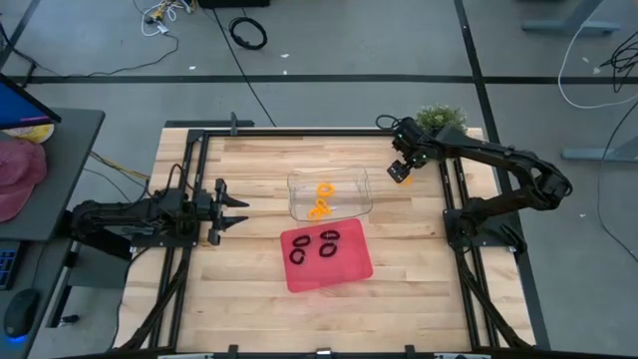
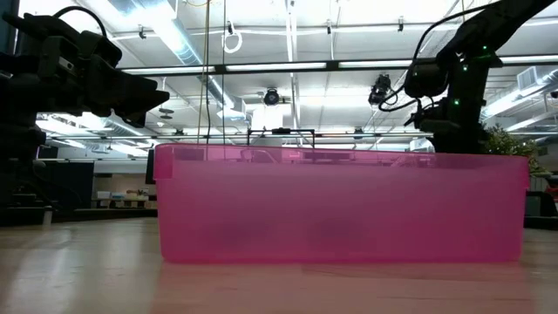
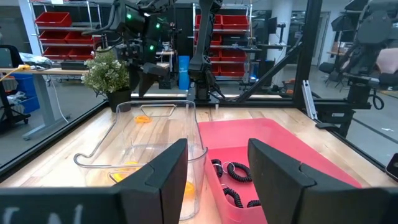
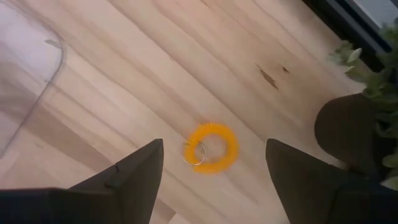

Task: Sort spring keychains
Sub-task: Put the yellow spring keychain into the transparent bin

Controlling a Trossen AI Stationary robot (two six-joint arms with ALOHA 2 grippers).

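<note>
Spring keychains nearly sorted, one orange loop left on the table

**High view.** Spring keychains are mostly in their places. Black ones lie in the red tray, all four clear to see. Orange ones sit in the clear bin just beyond it; they overlap, so I cannot count them. The right gripper hangs over bare wood beside the bin's far right corner, near the potted plant, with a speck of orange just beside it. The left gripper waits over the table's left side, well apart from both containers.

**Low view.** The red tray's translucent pink wall fills the middle: smooth, matte plastic with a rolled rim. Nothing inside it can be read from here.

**Left wrist view.** The left gripper's dark, flat-faced fingers stand part-way apart with nothing between them. Past them, black coils lie on the tray floor, and the clear bin's thin, glossy wall shows orange through it.

**Right wrist view.** A loose orange keychain lies flat on the pale, grained wood: a ribbed plastic coil bent into a ring, with a small metal split ring at one side. The right gripper hovers over it, fingers spread wide and empty, one on each side of the loop, not touching it.

By my judgement the black group is finished or nearly so, and this stray orange loop is what remains: grasp it, then carry it to the clear bin
</note>
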